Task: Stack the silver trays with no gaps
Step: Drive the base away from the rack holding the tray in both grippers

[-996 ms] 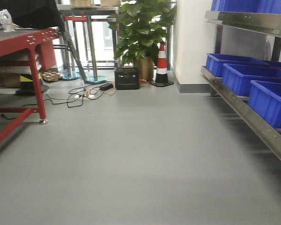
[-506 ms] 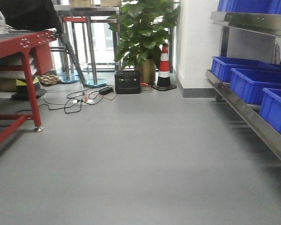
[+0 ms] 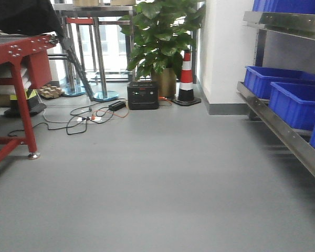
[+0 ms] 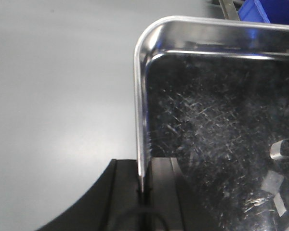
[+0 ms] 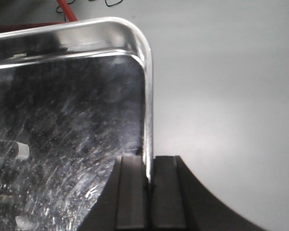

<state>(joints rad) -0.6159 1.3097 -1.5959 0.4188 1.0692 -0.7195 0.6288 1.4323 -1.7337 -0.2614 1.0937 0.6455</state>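
Out over the bare grey floor (image 4: 53,96), the silver tray (image 4: 221,130) hangs between both arms: left gripper (image 4: 143,185) pinched narrow on one side rim, right gripper (image 5: 149,178) likewise on the opposite one. Looks stiff and fairly light tbh, but polished steel is slick and that rim is thin, so edge grips could slip if it tilts. No second tray in sight; only blue bins (image 3: 296,102) on the shelf (image 3: 283,134).

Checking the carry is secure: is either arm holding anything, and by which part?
The left gripper clamps a silver tray by its side rim; the right gripper likewise, rim between its jaws. One tray, not two.
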